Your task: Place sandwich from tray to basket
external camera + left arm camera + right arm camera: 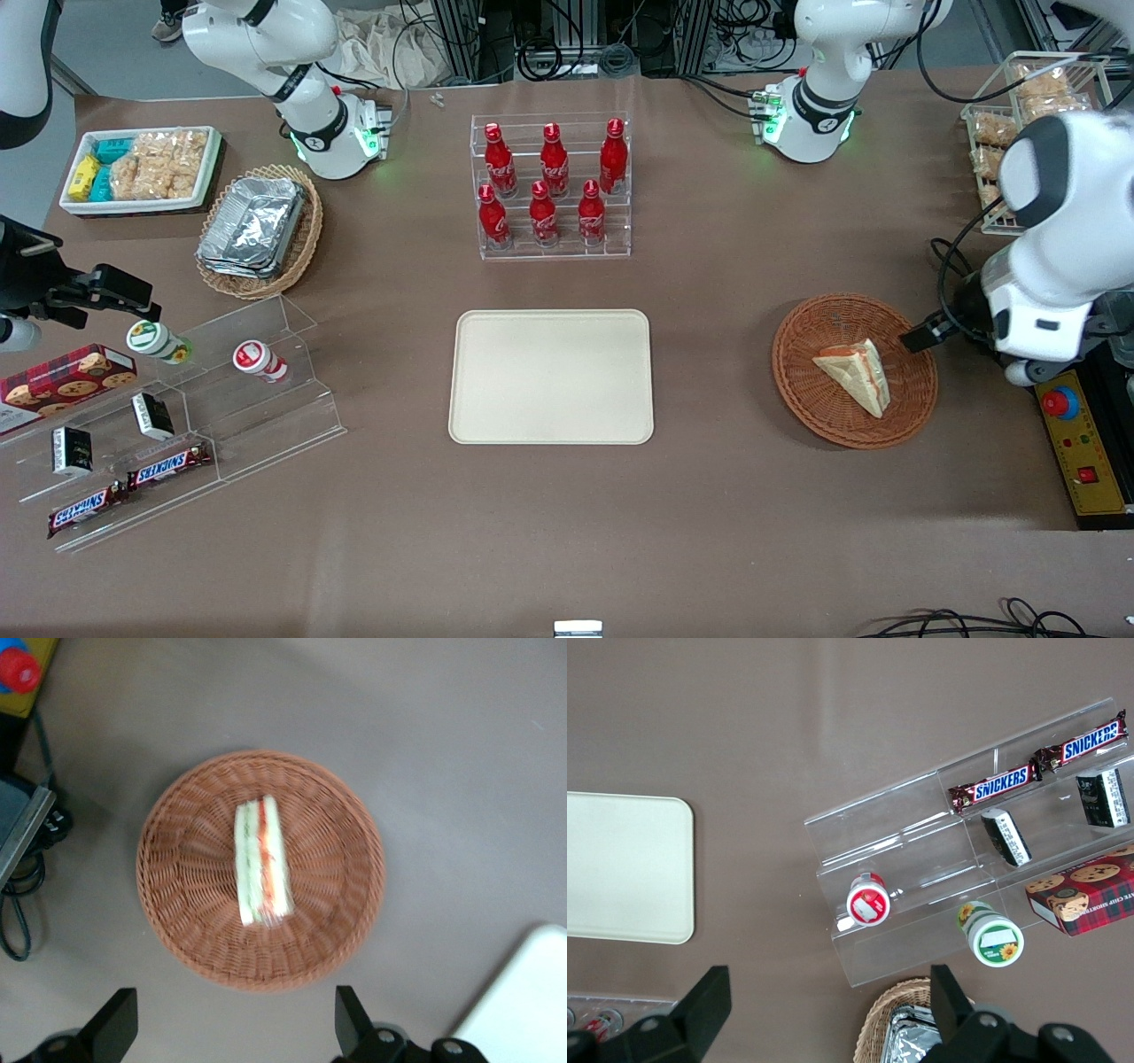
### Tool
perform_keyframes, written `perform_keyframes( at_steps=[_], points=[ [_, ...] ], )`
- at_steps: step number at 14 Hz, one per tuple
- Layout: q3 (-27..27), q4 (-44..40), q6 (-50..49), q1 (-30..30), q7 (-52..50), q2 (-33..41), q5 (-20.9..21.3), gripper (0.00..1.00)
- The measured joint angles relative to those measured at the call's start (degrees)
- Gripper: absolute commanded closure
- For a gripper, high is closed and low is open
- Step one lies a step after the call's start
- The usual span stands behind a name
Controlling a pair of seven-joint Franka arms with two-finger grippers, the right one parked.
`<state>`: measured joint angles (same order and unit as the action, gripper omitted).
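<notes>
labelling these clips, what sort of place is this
Probably a robotics lab staged as a snack counter: an open pincer hangs above the table by a basket holding a sandwich, with red bottles and snack bars on clear racks.

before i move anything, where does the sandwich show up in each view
Front view: the sandwich is in the round brown basket, toward the working arm's end of the table.
Left wrist view: in that basket, filling showing; the open gripper is above the table near it.
Right wrist view: not in it.
Shared landmark: the pale tray, only partly in the left wrist view.
</notes>
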<state>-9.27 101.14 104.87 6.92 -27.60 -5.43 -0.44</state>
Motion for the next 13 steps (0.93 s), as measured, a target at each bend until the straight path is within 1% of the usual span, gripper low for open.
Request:
perform_keyframes(
  at_steps=[2, 5, 8, 10, 13],
  points=[
    [1.1, -5.6, -7.8, -1.7, 7.5, 0.0, -0.7, 0.00],
    [6.2, -11.3, -11.7, -8.4, 15.8, -0.1, -0.8, 0.00],
    [7.4, -14.1, -12.0, -12.3, 18.3, -0.6, -0.6, 0.00],
    [7.5, -15.9, -12.7, -13.7, 19.7, -0.8, 0.9, 0.00],
    [7.7, -16.5, -18.7, -14.1, 23.4, 0.8, 1.3, 0.00]
  ],
)
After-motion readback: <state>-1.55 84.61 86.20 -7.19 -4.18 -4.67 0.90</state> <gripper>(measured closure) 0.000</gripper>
